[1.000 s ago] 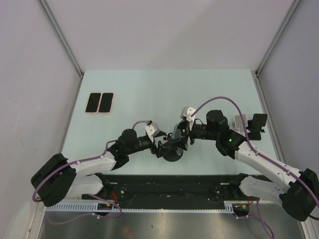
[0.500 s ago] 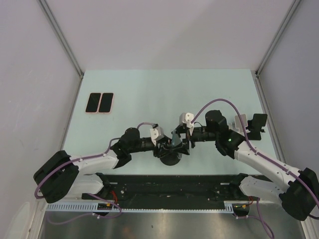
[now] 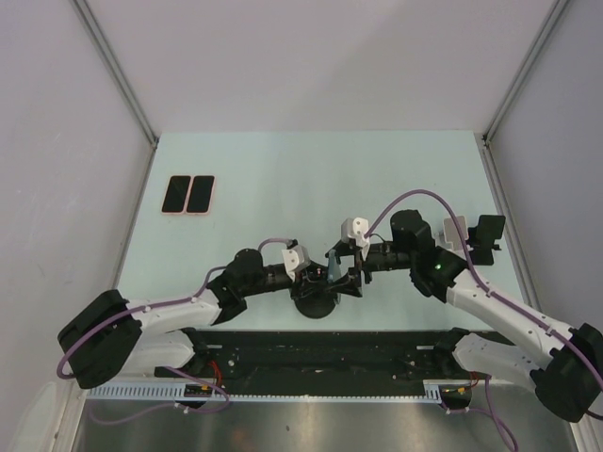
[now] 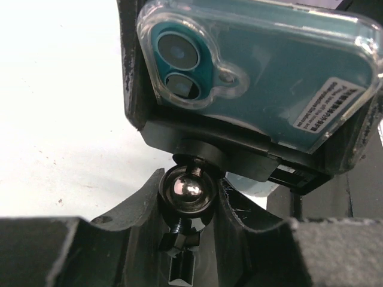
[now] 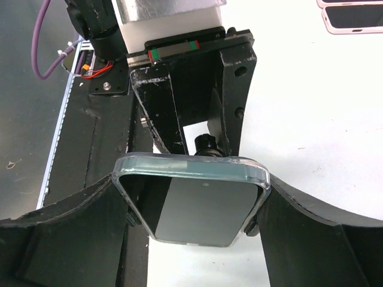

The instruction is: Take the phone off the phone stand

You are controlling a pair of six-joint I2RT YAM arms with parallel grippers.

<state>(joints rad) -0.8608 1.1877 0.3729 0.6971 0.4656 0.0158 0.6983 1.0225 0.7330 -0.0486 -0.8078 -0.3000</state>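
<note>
Phone (image 5: 200,215) was clasped in the right pincer (image 5: 191,188), phone stand (image 4: 227,156) pinned by the narrow left pincer (image 4: 188,186); lifting free was judged due.

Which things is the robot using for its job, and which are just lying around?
For the job: phone, phone stand, left gripper, right gripper.
Just lying about: two flat phones at far left, black-and-white item by the right edge.
</note>
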